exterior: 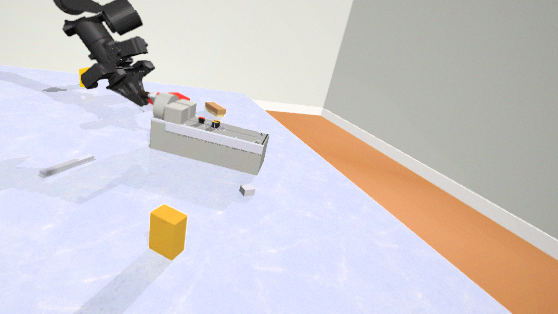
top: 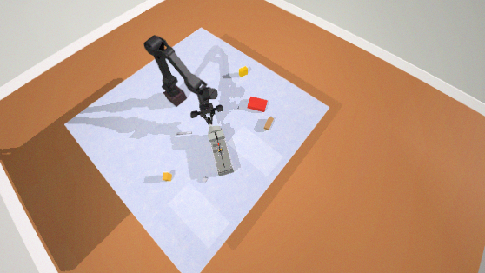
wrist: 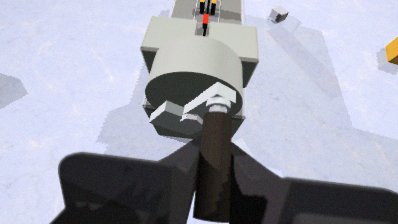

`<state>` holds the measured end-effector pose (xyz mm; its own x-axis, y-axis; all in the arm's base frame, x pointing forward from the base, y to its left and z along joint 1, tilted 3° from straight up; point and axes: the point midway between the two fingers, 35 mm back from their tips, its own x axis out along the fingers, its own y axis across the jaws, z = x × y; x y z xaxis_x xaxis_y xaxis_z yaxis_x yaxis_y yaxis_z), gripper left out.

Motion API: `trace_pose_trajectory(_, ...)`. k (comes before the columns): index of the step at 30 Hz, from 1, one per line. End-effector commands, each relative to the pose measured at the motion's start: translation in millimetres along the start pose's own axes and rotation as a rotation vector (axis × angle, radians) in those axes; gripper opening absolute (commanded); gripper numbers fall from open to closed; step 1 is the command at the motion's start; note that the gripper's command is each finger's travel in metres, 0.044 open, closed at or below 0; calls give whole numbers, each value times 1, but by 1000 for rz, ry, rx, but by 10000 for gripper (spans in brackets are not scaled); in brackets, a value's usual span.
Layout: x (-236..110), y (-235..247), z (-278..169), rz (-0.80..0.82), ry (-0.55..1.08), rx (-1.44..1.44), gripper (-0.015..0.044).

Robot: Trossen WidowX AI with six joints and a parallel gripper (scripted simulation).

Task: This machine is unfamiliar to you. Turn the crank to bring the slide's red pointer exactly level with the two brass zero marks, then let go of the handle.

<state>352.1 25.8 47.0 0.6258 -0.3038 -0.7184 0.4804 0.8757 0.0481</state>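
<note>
The grey machine [top: 224, 163] [exterior: 207, 150] [wrist: 197, 57] has a round drum at its near end in the wrist view. A pale crank arm [wrist: 207, 98] on the drum's face carries a dark brown handle [wrist: 215, 172]. My gripper [top: 210, 123] [exterior: 145, 101] [wrist: 215, 150] is shut on this handle, which points out from the drum. The red pointer [exterior: 201, 120] [wrist: 205, 19] stands in the slot on the crank side of the brass zero marks [exterior: 216, 123] [wrist: 214, 3], with a gap between. The handle's far end is hidden in the top and exterior views.
A yellow-orange block [top: 167, 176] [exterior: 168, 232] and a small grey cube [top: 205, 179] [exterior: 247, 190] lie off one side, with a thin grey bar [top: 184, 133] [exterior: 67, 166]. A red block [top: 257, 103], a tan block [top: 269, 123] and another yellow block [top: 243, 71] lie off the other.
</note>
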Motion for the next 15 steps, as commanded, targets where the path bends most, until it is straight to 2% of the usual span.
trace_pose_trajectory(1, -4, 8, 3, 12, -12, 3, 0)
trace_pose_trajectory(15, -4, 12, 4, 13, -12, 4, 0)
